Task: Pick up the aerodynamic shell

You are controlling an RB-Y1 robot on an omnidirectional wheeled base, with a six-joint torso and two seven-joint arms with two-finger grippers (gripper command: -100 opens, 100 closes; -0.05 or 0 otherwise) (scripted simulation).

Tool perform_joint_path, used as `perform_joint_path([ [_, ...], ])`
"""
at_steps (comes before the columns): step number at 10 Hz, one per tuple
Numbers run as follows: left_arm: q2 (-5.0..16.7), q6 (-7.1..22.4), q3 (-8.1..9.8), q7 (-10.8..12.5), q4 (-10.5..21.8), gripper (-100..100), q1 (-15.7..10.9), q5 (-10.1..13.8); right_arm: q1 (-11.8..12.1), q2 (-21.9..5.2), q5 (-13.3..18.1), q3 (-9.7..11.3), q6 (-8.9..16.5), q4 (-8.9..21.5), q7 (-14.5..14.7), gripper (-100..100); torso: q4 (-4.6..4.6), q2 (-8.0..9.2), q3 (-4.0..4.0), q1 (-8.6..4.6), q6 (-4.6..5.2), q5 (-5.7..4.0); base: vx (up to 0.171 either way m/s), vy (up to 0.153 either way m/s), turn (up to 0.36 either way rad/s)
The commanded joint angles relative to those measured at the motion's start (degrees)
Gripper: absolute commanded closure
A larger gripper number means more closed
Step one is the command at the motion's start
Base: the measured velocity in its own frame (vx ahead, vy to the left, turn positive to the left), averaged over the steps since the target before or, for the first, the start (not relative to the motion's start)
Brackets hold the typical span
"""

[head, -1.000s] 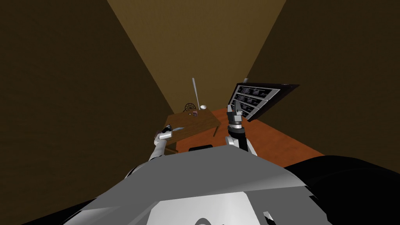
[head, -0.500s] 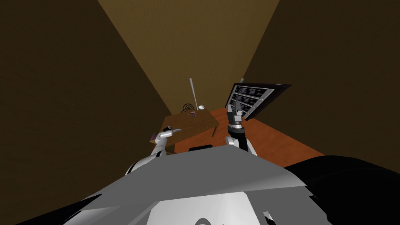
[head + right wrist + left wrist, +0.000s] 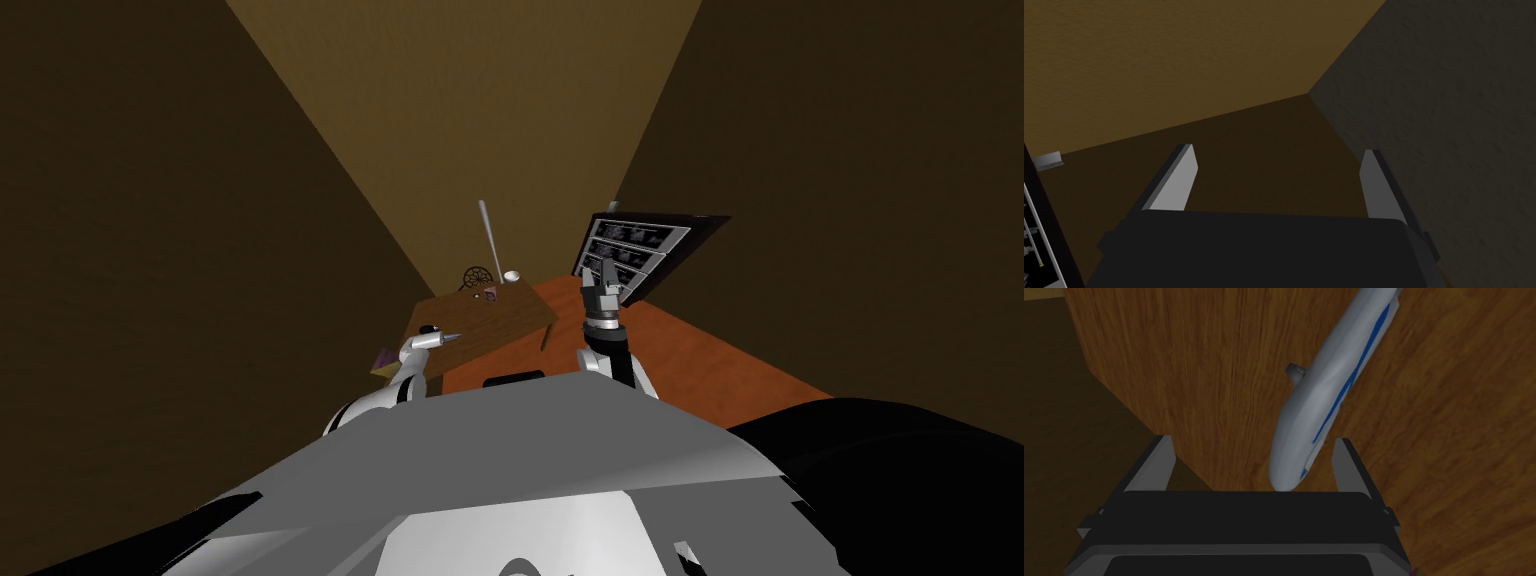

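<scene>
The aerodynamic shell (image 3: 1319,403) is a long, smooth, light grey body with blue stripes and a small stub on one side. It lies on the brown wooden table (image 3: 1189,378). My left gripper (image 3: 1254,439) is open, and the shell's rounded end reaches in between the fingers, closer to one finger (image 3: 1349,463) than to the other. Neither finger touches it. In the head view the left gripper (image 3: 432,333) hovers over the table's near left corner, where the shell (image 3: 450,338) shows as a pale pointed sliver. My right gripper (image 3: 1279,150) is open and holds nothing; it is raised to the right of the table (image 3: 600,290).
At the table's far end (image 3: 500,310) are a white bowl (image 3: 512,276), a dark wheel-like thing (image 3: 478,275), a small reddish item (image 3: 490,293) and a tall grey rod (image 3: 489,235). A dark cabinet with grey panels (image 3: 640,250) leans at the right. Dark walls close in on both sides.
The head view has shifted a little. My left hand has moved slightly to the right over the table. Its fingers stay open. The right arm holds still.
</scene>
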Motion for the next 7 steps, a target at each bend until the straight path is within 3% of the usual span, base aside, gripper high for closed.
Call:
perform_joint_path([
  [1, 0.22, 0.47, 0.22, 0.36, 1.6, -100, -0.52, -0.02, 0.0, 0.0, 0.0, 0.0, 0.0, 0.0, 0.0, 0, 0.0, 0.0, 0.0, 0.0, 0.0, 0.0, 0.023, -0.022, -0.045],
  [5, 1.11, 3.44, 1.15, 1.59, 7.04, -100, -2.88, -0.27, 0.0, 0.0, 0.0, 0.0, 0.0, 0.0, 0.0, 0, 0.0, 0.0, 0.0, 0.08, -0.02, 0.02, 0.032, -0.015, -0.056],
  [6, 1.15, 2.61, 1.04, 1.66, 7.34, -100, -3.17, -0.54, 0.0, 0.0, 0.0, 0.0, 0.0, 0.0, 0.0, 0, 0.0, 0.01, 0.0, 0.08, -0.02, 0.02, 0.013, -0.007, -0.007],
  [7, 1.16, 2.63, 1.06, 1.83, 7.59, 0, -3.26, -0.61, 0.0, 0.0, 0.0, 0.0, 0.0, 0.0, 0.0, 0, 0.01, 0.07, 0.04, 0.11, -0.03, 0.02, 0.0, 0.0, 0.0],
])
